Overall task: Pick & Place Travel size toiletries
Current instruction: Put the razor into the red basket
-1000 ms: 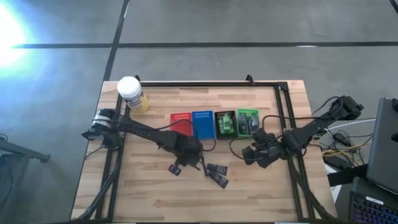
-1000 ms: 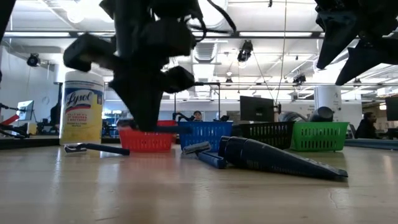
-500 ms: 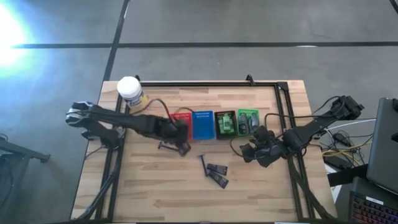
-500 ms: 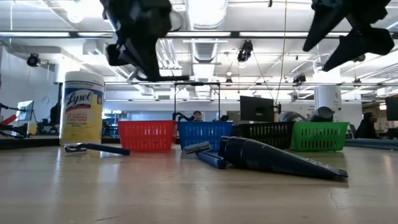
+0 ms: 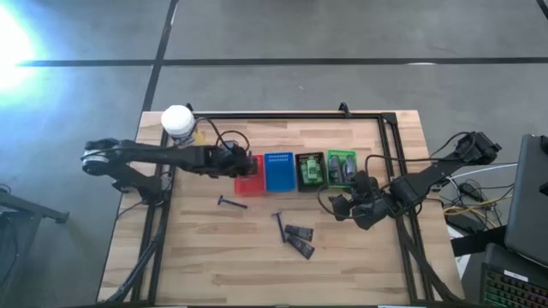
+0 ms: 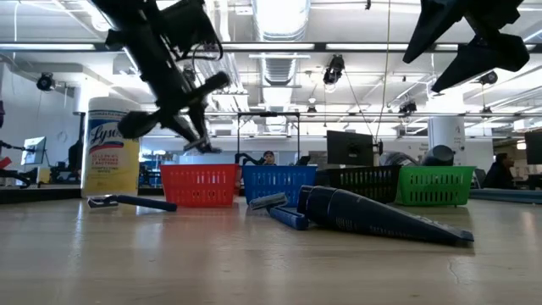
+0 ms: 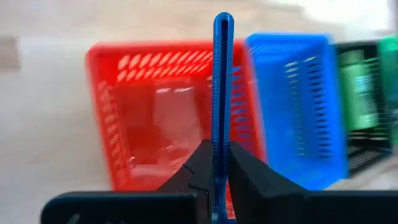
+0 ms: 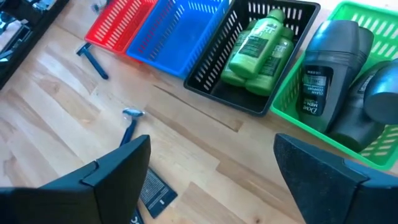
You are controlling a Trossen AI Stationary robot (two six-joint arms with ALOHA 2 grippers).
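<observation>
Razor (image 7: 222, 93) clenched upright in left tool (image 7: 214, 163), poised over red basket (image 7: 118, 112) for sorting.
Right tool (image 8: 211, 165) waits, fingers spread, near green basket (image 8: 373, 25); two razors (image 5: 231, 203) lie on counter (image 5: 205, 265).

blue razor (image 7: 222, 93) clamped upright, two razors (image 5: 232, 203) on table

We see the right gripper (image 8: 214, 171) with its two dark fingers (image 8: 121, 171) spread wide over the wooden table (image 8: 56, 124). Four baskets sit in a row: red basket (image 8: 121, 22), blue basket (image 8: 180, 31), black basket (image 8: 239, 99) holding green tubes (image 8: 258, 46), green basket (image 8: 305, 134) holding grey tubes (image 8: 326, 71). One razor (image 8: 93, 61) lies beside the red basket, another razor (image 8: 129, 124) nearer us. A dark packet (image 8: 155, 193) lies by one finger.
</observation>
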